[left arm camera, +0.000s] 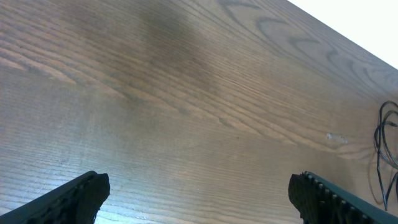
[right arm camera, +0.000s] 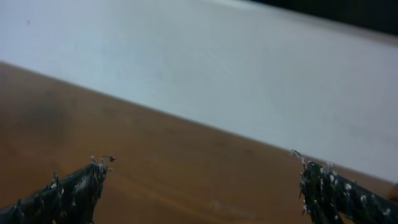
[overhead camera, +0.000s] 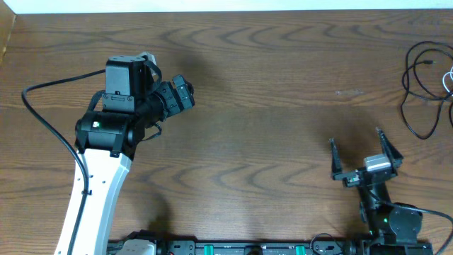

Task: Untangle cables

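Observation:
A thin black cord (overhead camera: pixel 416 85) lies in loose loops at the far right of the table, with a bit of thin white cord (overhead camera: pixel 449 79) at the frame's right edge. The black loops also show at the right edge of the left wrist view (left arm camera: pixel 384 155). My left gripper (overhead camera: pixel 185 93) is open and empty at the upper left, far from the cords; its fingertips (left arm camera: pixel 199 190) frame bare wood. My right gripper (overhead camera: pixel 357 145) is open and empty at the front right, its fingertips just left of the cords' near end; in its wrist view (right arm camera: pixel 202 177) no cord shows.
The wooden table (overhead camera: pixel 269 106) fills the view. A thick black arm cable (overhead camera: pixel 42 113) loops off the left arm. The table's far edge meets a pale wall (right arm camera: pixel 217 62). The arm bases stand along the front edge.

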Robot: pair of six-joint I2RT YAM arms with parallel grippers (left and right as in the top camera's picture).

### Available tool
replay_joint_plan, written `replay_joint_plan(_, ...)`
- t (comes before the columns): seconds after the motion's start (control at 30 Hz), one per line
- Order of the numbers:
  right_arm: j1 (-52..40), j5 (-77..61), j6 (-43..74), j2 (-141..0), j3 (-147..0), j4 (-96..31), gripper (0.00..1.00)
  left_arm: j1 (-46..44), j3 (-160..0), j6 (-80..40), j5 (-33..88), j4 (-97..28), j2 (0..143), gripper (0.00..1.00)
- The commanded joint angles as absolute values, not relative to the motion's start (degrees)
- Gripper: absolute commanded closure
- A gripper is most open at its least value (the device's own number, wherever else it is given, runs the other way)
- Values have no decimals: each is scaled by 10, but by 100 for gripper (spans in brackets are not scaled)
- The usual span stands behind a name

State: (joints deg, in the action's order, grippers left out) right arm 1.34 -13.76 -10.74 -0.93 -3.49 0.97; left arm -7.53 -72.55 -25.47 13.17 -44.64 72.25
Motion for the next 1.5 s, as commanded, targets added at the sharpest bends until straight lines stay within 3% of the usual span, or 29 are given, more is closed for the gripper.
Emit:
replay_joint_plan(0.0,10,-171,-97,-3,-10,15,1,-73,-730,-251,127,-446,727,2)
replay_joint_plan(0.9,10,-201,-97,-4,-3,-27,1,-73,-730,-251,127,-446,727,2)
replay_joint_plan(1.23,10,-201,-97,-4,-3,-27,1,-73,-722,-247,48,-514,727,2)
replay_joint_plan(1.47,10,-201,-97,-4,-3,-27,1,-71,-623,-168,55,-400,658,2)
